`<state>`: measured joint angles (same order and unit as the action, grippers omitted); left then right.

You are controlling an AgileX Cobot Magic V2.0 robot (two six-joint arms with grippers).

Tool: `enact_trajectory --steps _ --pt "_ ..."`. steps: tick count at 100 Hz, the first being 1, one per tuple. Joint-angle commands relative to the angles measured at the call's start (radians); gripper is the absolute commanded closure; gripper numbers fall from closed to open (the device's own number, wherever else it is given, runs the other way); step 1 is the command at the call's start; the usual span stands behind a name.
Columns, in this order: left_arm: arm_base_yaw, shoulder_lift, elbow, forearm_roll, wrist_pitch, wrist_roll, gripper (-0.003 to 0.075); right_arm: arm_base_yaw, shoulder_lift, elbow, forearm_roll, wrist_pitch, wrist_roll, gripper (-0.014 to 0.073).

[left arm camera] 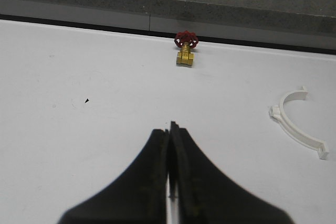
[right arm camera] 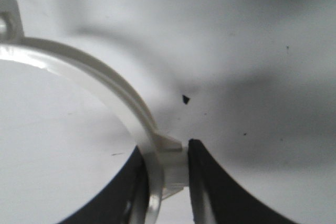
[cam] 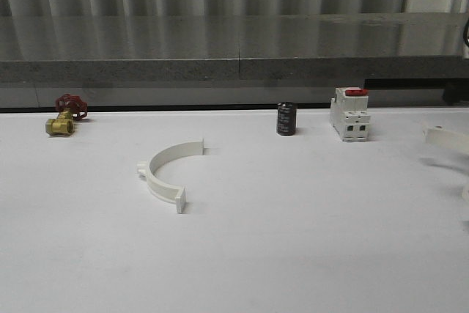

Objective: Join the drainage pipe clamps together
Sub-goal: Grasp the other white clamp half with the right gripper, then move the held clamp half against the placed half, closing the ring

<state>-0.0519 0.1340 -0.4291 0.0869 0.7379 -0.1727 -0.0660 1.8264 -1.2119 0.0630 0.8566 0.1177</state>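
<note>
The right gripper was clamped on one white pipe clamp half, its two dark fingers pressing either side of the band at the small boss on the band's outer face; from that pinch the band curved away from the fingers and ended in a flat tab with a hole. In the front view this held half showed at the far right edge of the white table, and it could not be told whether it touched the surface. The left gripper had its black fingers pressed together with nothing between them, above bare table. Ahead of those fingers and well apart from them, near the table's back edge, lay a brass valve with a red handwheel. The other clamp half lay flat on the table off to the right of the left gripper and somewhat ahead of it, its open side turned away from that gripper, a flat tab at each end. In the front view this free half sat left of centre, well apart from the held one, and between them, further back, stood a black cylinder and just beside it a white boxy switch with a red top.
</note>
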Motion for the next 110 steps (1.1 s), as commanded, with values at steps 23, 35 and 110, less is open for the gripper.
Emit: enact_trajectory --steps 23,35,110 --pt "0.002 0.012 -0.024 -0.006 -0.071 -0.001 0.0741 0.206 -0.113 -0.094 0.012 0.071 0.197 0.0552" --pt "0.002 0.012 -0.024 -0.006 -0.071 -0.001 0.0741 0.288 -0.106 -0.12 0.014 0.053 0.299 0.0552" --pt "0.002 0.012 -0.024 -0.006 -0.071 -0.001 0.0741 0.643 0.257 -0.524 -0.139 0.183 0.673 0.0552"
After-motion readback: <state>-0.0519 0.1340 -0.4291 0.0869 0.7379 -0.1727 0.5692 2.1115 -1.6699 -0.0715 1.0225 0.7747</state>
